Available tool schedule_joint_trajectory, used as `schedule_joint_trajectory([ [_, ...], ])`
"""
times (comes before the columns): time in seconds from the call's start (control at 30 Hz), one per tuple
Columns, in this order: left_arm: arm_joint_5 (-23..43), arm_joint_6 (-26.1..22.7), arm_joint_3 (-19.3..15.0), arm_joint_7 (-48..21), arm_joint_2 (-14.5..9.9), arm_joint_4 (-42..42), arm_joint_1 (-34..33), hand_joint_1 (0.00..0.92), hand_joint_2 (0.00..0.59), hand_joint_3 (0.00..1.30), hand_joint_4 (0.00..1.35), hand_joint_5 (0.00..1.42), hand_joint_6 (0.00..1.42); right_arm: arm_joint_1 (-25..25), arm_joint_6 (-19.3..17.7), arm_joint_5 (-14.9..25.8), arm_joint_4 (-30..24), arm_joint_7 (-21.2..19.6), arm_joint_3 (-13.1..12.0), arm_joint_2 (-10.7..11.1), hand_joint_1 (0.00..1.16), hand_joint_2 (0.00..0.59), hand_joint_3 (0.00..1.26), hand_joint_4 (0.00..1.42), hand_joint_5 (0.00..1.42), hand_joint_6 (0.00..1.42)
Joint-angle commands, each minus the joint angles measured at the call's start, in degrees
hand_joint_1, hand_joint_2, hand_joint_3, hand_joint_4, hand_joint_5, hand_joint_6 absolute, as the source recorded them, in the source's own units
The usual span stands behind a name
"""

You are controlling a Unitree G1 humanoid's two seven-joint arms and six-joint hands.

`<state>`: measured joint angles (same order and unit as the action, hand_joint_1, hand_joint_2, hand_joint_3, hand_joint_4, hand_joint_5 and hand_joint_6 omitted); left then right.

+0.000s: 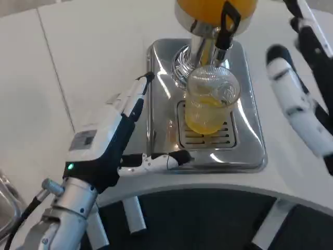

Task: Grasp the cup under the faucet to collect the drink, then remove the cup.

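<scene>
The cup [212, 99] is showing clear glass with fine ribbing, and pale yellow drink is glowing in its lower part. The dispenser base [248, 140] is gleaming in mirror-bright silver, its grille [207, 136] lying in slotted stripes. The tank [208, 8] above is glowing orange, with a black faucet lever [227, 28]. The table [78, 57] is looking plain white. The left robot hand [117, 143] is showing white and black, the right robot hand [304, 99] likewise.

Clear glossy glass-like cup [212, 99] with yellow drink, mirror-polished metal dispenser base [250, 140] with slotted drip grate [208, 136], shiny chrome faucet column [200, 47], matt white table [83, 62], smooth white and black plastic left hand [112, 140], brushed silver metal forearm [65, 213]
</scene>
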<state>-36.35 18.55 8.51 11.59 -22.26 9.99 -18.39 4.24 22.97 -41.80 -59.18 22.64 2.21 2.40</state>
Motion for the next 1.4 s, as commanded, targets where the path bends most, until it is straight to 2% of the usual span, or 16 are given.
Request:
schedule_joint_trajectory([
  [0.03, 1.08, 2.08, 0.42, 1.76, 1.11, 1.61, -0.69, 0.196, 0.018, 0.0, 0.0, 0.1, 0.11, -10.11, -8.54, 6.23, -0.82, 0.36, -7.97, 3.16, 0.0, 0.542, 0.04, 0.0, 0.05, 0.1],
  [0.13, 1.31, 2.53, 0.51, 2.45, 1.85, 2.19, -0.91, 0.199, 0.022, 0.0, 0.0, 0.11, 0.11, -15.88, -11.1, 11.04, -0.82, 0.17, -13.2, 5.07, 0.0, 0.544, 0.04, 0.0, 0.05, 0.1],
  [0.23, 1.04, 2.7, 1.11, 2.72, 2.39, 2.71, -1.38, 0.2, 0.022, 0.0, 0.0, 0.11, 0.12, -19.23, -13.24, 13.65, -0.41, -0.8, -16.21, 6.77, 0.0, 0.544, 0.05, 0.0, 0.05, 0.1],
  [0.37, 0.57, 2.8, 2.11, 2.92, 2.88, 3.59, -2.29, 0.2, 0.022, 0.0, 0.0, 0.11, 0.12, -21.31, -17.15, 14.52, 0.95, -1.9, -18.53, 9.49, 0.0, 0.552, 0.05, 0.0, 0.04, 0.09],
  [0.53, 0.78, 2.98, 2.69, 3.04, 3.48, 4.88, -3.41, 0.211, 0.02, 0.0, 0.0, 0.11, 0.13, -24.47, -23.93, 13.43, 3.37, -1.17, -21.22, 15.41, 0.0, 0.553, 0.04, 0.0, 0.04, 0.08],
  [0.63, 1.05, 2.97, 2.87, 3.19, 4.11, 6.23, -4.23, 0.213, 0.02, 0.0, 0.0, 0.12, 0.15, -26.93, -26.86, 13.91, 4.72, -1.17, -21.81, 17.3, 0.0, 0.549, 0.02, 0.0, 0.04, 0.08],
  [0.9, 2.55, 2.76, 3.09, 4.43, 6.97, 11.22, -7.62, 0.218, 0.023, 0.0, 0.0, 0.16, 0.18, -29.43, -29.07, 15.44, 6.35, -1.07, -22.0, 18.58, 0.02, 0.544, 0.01, 0.0, 0.04, 0.08],
  [1.2, 2.49, 3.76, 4.69, 4.98, 8.42, 15.08, -10.48, 0.231, 0.027, 0.0, 0.0, 0.21, 0.22, -37.81, -39.13, 16.4, 9.36, -3.12, -25.57, 18.21, 0.03, 0.527, 0.01, 0.0, 0.04, 0.08],
  [1.3, 2.26, 3.94, 5.42, 5.42, 9.14, 16.57, -11.5, 0.232, 0.029, 0.0, 0.0, 0.22, 0.24, -38.67, -40.23, 16.94, 9.68, -3.39, -26.37, 18.0, 0.04, 0.523, 0.01, 0.0, 0.04, 0.09],
  [1.4, 2.02, 4.1, 6.13, 6.04, 9.96, 18.52, -12.97, 0.238, 0.029, 0.0, 0.0, 0.22, 0.24, -38.38, -39.76, 17.49, 9.37, -3.11, -26.78, 17.95, 0.05, 0.523, 0.01, 0.0, 0.04, 0.09],
])
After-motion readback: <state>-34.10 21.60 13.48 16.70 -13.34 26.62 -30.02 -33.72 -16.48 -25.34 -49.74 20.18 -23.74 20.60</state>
